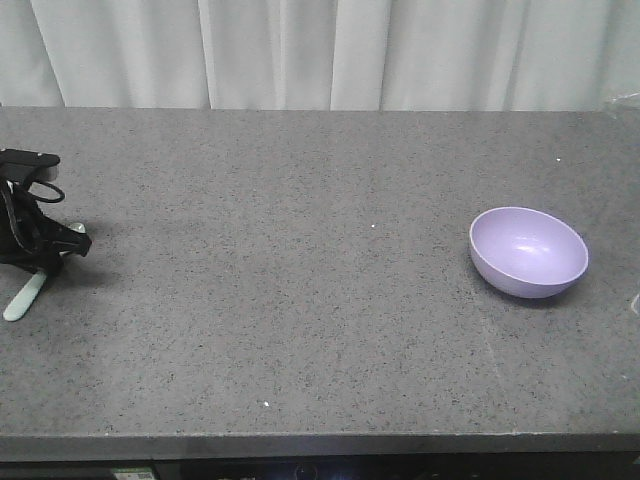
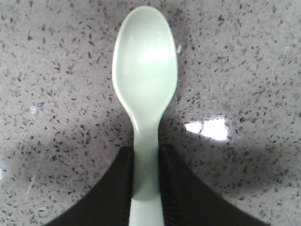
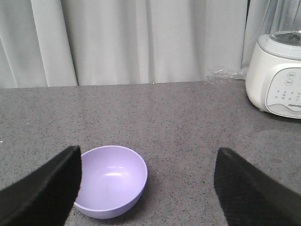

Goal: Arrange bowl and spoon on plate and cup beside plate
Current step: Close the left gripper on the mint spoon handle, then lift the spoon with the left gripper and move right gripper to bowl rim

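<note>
At the counter's left edge, roughly mid-depth: left gripper is clamped on the spoon. Left wrist view shows both black fingers pressed against the sides of the handle, just below the neck. Jaws are nearly closed, with only the handle's width between them. Spoon's scoop is face up and sticks out past the fingertips, in line with the gripper. In the front view, one mint-green end pokes out under the gripper toward the front edge and looks to be touching the surface. Can't tell whether the rest of the spoon is resting on the counter or held just off it.

Bowl is upright and empty on the right side of the counter, near the right edge and about mid-depth, well apart from the spoon. Nothing is touching it.

Right gripper is spread wide with nothing between the jaws. Per the right wrist view it sits above the counter, off the surface and not in contact with anything. Bowl appears low in that view, just beside the left-hand finger and mostly inside the gap.

Background: a white rice cooker with a lid sits toward the far right corner. Pale curtain hangs along the far edge.
</note>
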